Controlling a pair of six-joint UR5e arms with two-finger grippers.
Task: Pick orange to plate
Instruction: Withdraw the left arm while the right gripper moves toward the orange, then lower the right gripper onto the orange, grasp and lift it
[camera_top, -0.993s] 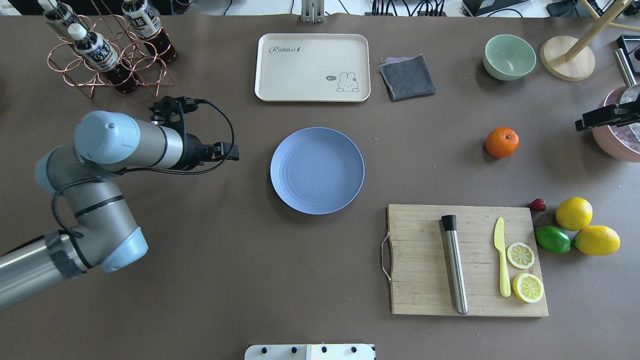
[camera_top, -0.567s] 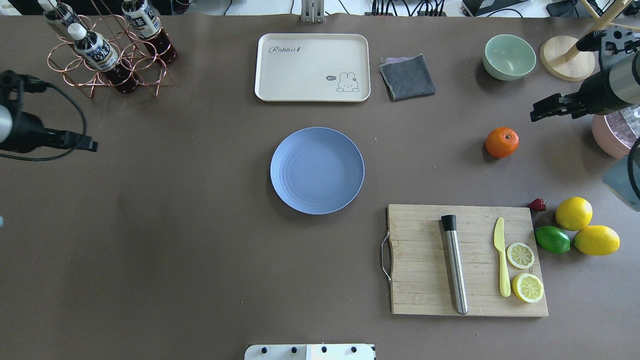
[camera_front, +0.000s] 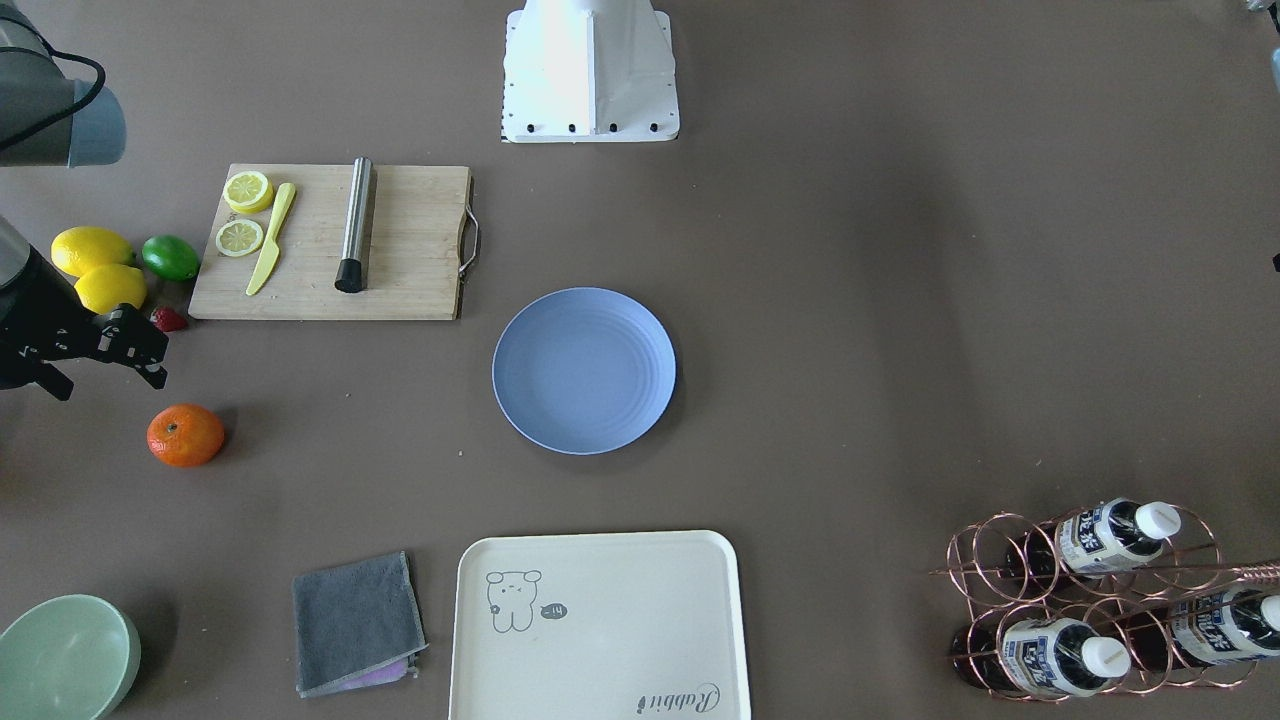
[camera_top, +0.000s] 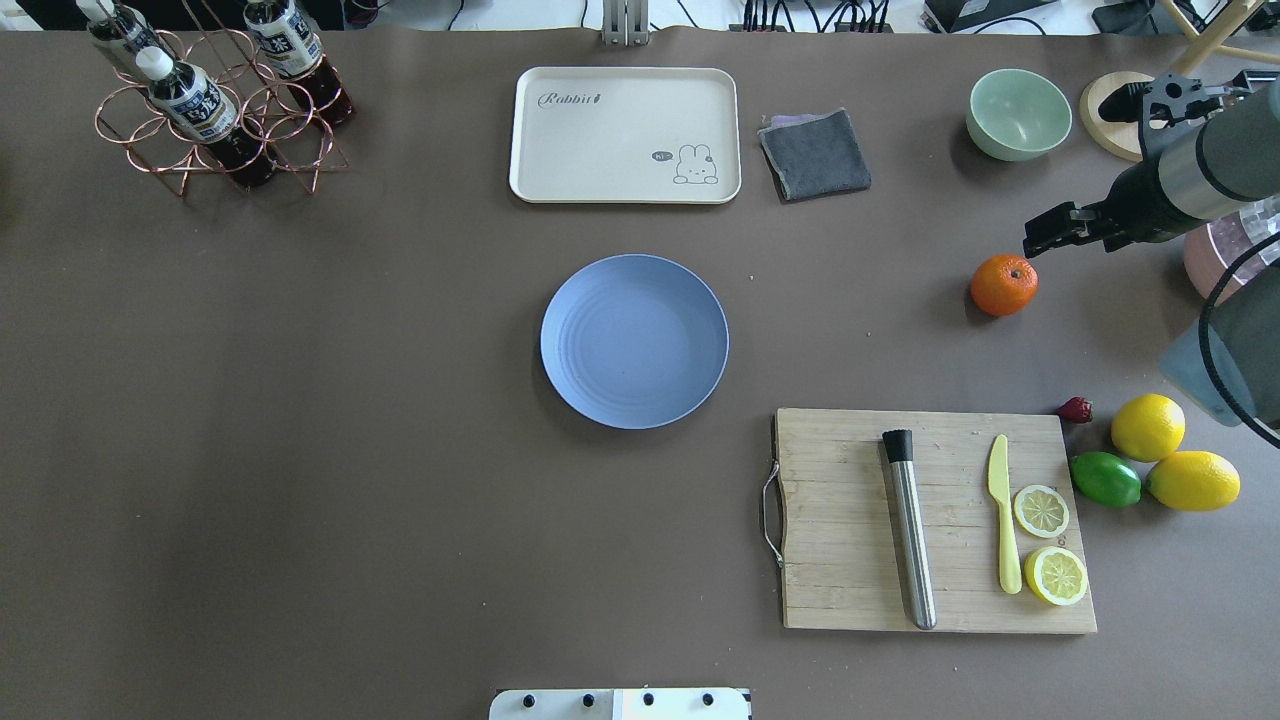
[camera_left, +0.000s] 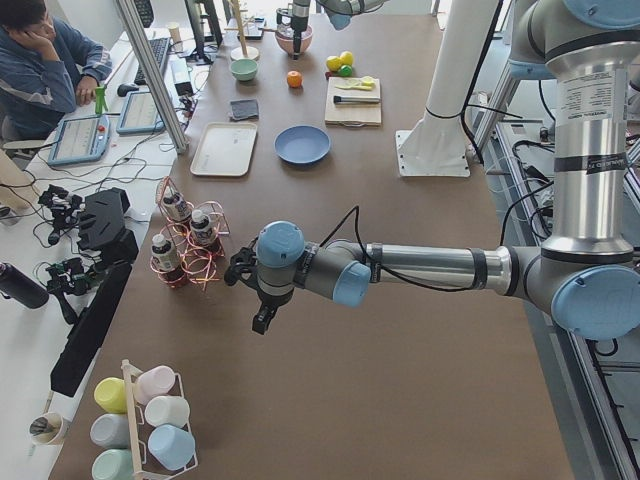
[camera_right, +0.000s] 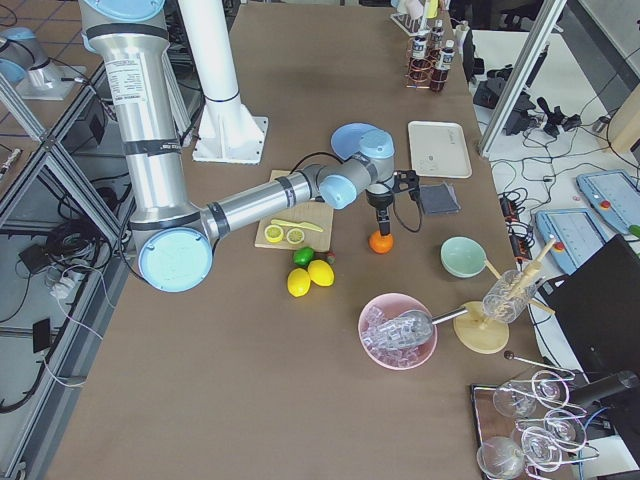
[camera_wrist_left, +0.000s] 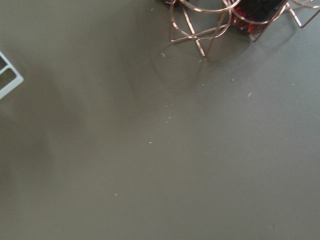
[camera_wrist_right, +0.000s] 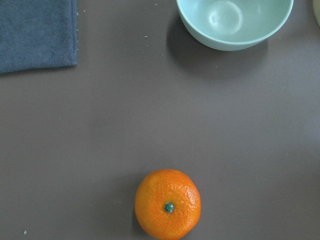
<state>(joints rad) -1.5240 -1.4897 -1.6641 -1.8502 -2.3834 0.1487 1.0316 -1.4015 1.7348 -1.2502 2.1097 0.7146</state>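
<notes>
The orange (camera_top: 1004, 285) lies on the brown table at the right, well apart from the blue-lavender plate (camera_top: 634, 341) at the middle. My right gripper (camera_top: 1035, 243) hovers just beyond the orange, a little to its right; its fingers look open and hold nothing. The right wrist view looks down on the orange (camera_wrist_right: 168, 204) at its bottom edge. In the front view the orange (camera_front: 186, 435) sits below the right gripper (camera_front: 158, 364), with the plate (camera_front: 584, 370) at centre. My left gripper (camera_left: 263, 322) shows only in the left side view, near the bottle rack; it holds nothing, but I cannot tell whether it is open.
A mint-green bowl (camera_top: 1017, 113) and a grey cloth (camera_top: 815, 152) lie beyond the orange. Two lemons (camera_top: 1147, 427), a lime (camera_top: 1105, 479) and a cutting board (camera_top: 850, 520) with a knife are nearer. A cream tray (camera_top: 624, 135) and a bottle rack (camera_top: 215, 110) stand at the back.
My left arm has swung out of the overhead view to the left. My right arm has come in from the right edge and its gripper now hangs close to the orange.
</notes>
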